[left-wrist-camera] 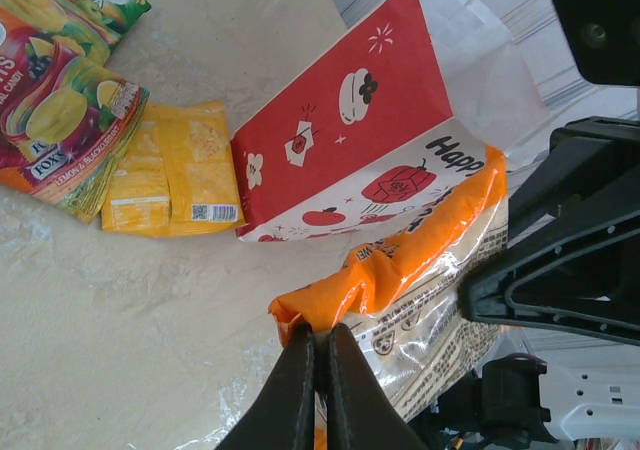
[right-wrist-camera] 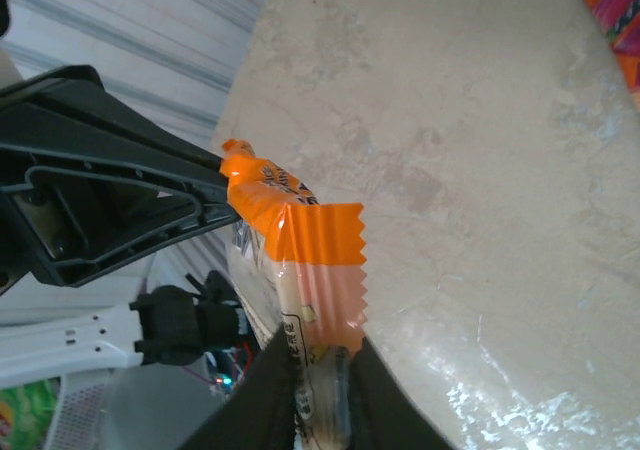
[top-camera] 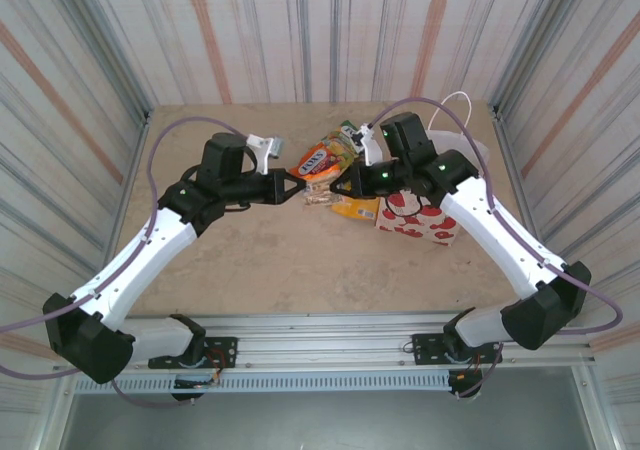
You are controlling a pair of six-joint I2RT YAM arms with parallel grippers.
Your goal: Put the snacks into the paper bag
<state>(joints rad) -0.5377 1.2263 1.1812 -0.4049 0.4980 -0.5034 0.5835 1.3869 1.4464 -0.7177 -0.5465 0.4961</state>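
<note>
At mid-table, between the two arms, an orange-edged packet (left-wrist-camera: 420, 245) is being held at both ends. The left gripper (left-wrist-camera: 318, 335) is pinching the packet's left end with its fingers pressed together on the orange seal. The right gripper (right-wrist-camera: 318, 355) is clamping the opposite end.

The packet's long axis is running left to right, gripper to gripper. The bag (top-camera: 415, 220) is standing upright just right of the packet and slightly nearer, partly under the right arm. Whether its mouth is standing open cannot be told.

Judgement: the right arm is nearer the bag, so the move is turning on the left gripper letting go and the right carrying the packet rightward.

The other snacks (top-camera: 325, 157) are lying in a loose pile just beyond the grippers, on the table (top-camera: 260, 250).
</note>
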